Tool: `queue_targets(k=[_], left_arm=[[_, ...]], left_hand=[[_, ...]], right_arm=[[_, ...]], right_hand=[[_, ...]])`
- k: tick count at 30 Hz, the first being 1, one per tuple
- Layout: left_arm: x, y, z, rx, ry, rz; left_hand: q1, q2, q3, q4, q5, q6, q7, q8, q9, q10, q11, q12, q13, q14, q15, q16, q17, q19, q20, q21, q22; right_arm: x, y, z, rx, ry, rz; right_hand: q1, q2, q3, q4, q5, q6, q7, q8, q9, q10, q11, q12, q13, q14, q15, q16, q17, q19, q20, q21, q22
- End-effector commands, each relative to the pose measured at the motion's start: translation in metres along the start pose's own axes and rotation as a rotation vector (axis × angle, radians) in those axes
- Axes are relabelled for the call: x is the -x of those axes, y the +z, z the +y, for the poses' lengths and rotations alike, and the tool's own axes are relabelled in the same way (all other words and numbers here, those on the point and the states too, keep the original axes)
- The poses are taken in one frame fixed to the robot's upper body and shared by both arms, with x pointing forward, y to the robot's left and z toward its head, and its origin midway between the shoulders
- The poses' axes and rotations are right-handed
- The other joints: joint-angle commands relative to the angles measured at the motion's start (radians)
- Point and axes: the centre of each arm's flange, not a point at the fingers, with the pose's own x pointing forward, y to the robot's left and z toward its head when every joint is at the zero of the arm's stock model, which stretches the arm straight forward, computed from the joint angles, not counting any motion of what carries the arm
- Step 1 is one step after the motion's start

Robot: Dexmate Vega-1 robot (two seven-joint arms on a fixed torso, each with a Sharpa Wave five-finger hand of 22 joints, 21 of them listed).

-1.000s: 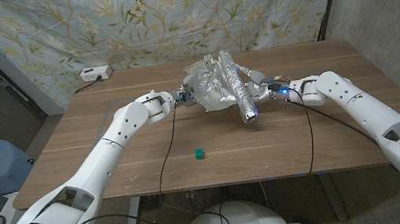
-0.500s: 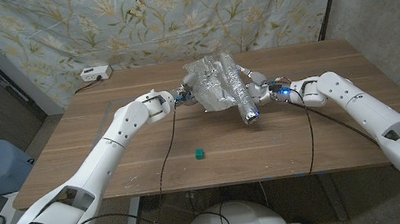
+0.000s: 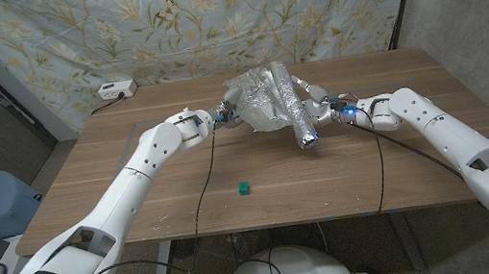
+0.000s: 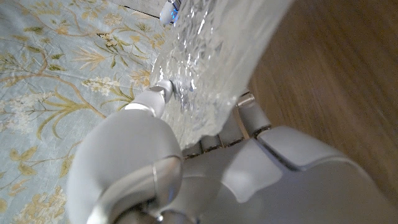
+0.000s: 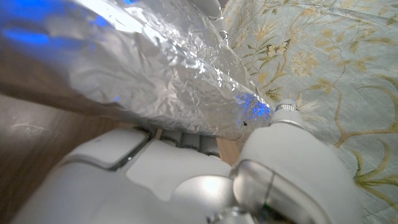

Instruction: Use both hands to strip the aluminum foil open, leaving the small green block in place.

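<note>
A crumpled sheet of aluminum foil is held above the middle of the table, one side rolled into a tube that slopes down toward the front. My left hand grips its left edge; the foil runs up from that hand's fingers. My right hand holds the right side, with the rolled foil lying across its fingers. A small green block sits alone on the wood near the front edge, well apart from both hands.
A white power strip lies at the table's back left corner. A floral cloth hangs behind the table. Black cables trail from both wrists over the front edge.
The foil and both hands have stayed about where they were. The green block has not moved.
</note>
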Motion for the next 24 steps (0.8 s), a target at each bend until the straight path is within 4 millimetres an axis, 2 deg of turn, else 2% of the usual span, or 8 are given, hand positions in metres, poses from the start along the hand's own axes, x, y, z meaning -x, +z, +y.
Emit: queue_targets(k=[1,24], left_arm=[[0.0059,0.0012,0.0032,-0.016,0.015,0.005],[0.0145,0.0046,0.0049,-0.031,0.009,0.005]], left_hand=[[0.014,-0.003,0.006,-0.003,-0.006,0.006,0.004,0.005,0.004,0.016,-0.014,-0.004,0.001,0.006,0.001,-0.002,0.007,-0.002,-0.002,0.005,0.002],[0.012,-0.003,0.006,-0.001,-0.007,0.006,0.004,0.004,0.003,0.018,-0.014,-0.007,0.0,0.007,0.001,-0.008,0.008,-0.005,-0.002,0.014,0.001]], right_arm=[[0.0028,0.0035,0.0014,0.0,0.015,-0.025],[0.0055,0.0042,0.0028,-0.036,0.033,-0.078]], right_hand=[[-0.013,0.003,-0.01,0.001,0.013,-0.002,0.037,0.009,0.001,0.021,-0.006,0.007,0.005,0.005,-0.001,-0.003,0.003,0.005,0.003,-0.001,0.002],[-0.015,0.01,-0.018,0.004,0.032,0.003,0.037,0.016,-0.001,0.027,-0.014,0.009,0.01,0.018,-0.007,-0.003,0.007,0.019,0.002,0.0,0.002]])
